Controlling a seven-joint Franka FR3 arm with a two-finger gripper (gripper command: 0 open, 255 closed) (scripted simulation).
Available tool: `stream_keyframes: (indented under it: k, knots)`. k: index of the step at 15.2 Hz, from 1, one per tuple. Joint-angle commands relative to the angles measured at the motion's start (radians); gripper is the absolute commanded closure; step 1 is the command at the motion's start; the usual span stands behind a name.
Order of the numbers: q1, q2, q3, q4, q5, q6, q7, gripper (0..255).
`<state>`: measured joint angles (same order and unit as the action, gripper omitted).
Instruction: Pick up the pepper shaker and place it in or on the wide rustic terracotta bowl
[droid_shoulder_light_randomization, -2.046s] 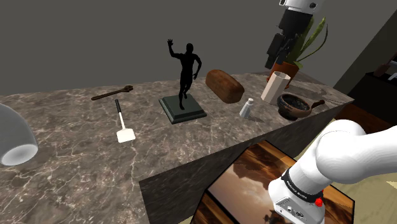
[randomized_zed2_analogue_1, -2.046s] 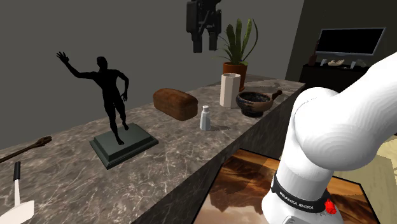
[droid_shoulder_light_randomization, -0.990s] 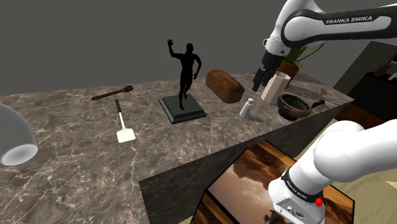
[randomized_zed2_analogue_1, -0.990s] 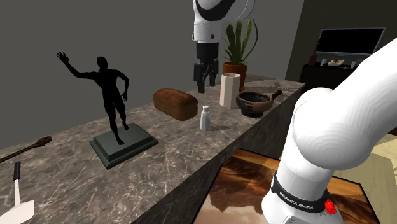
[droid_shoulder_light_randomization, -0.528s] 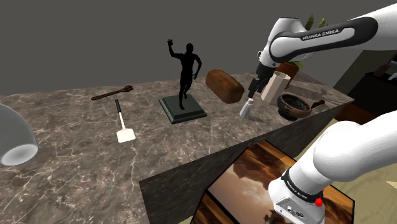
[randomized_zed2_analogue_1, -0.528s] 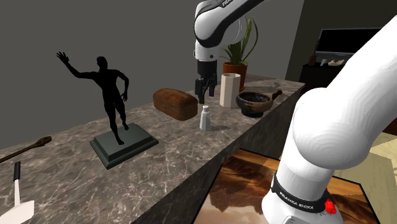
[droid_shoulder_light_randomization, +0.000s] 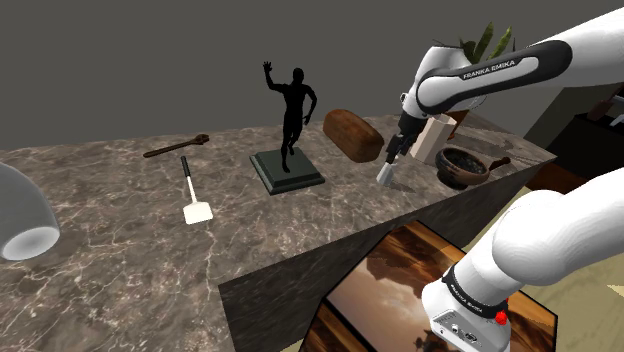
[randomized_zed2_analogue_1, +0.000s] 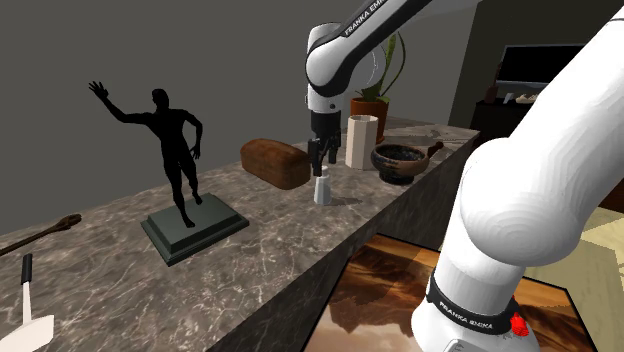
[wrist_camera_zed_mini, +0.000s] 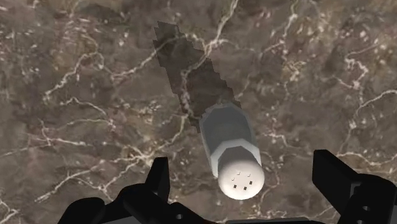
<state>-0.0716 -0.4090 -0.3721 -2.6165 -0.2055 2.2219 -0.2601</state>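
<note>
The gripper (wrist_camera_zed_mini: 242, 170) is hovering directly over the pepper shaker (wrist_camera_zed_mini: 232, 146), open wide and holding nothing. In the wrist view its fingers (wrist_camera_zed_mini: 158, 179) are flanking the shaker's domed, perforated cap with clear gaps on both sides, touching neither. The shaker (droid_shoulder_light_randomization: 386, 172) is standing upright on the marble worktop (droid_shoulder_light_randomization: 120, 230), near the brown bread loaf (droid_shoulder_light_randomization: 352, 134) on the side toward the worktop's front edge. The dark terracotta bowl (droid_shoulder_light_randomization: 458, 176) is sitting farther from the loaf, beyond the shaker. The shaker is looking small, rigid and light, probably smooth, so it may be tipping or slipping easily. The straight body just under the cap is seeming the best place to grip.
</note>
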Motion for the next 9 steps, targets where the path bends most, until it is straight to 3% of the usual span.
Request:
stream_keyframes:
  k: [1, 6, 7, 9]
  knots:
    - [0.000, 0.003, -0.001, -0.002, 0.000, 0.006, 0.000, 0]
    - [0.000, 0.003, -0.001, -0.002, 0.000, 0.005, 0.000, 0]
    - [0.000, 0.003, -0.001, -0.002, 0.000, 0.005, 0.000, 255]
    - [0.000, 0.003, -0.001, -0.002, 0.000, 0.005, 0.000, 255]
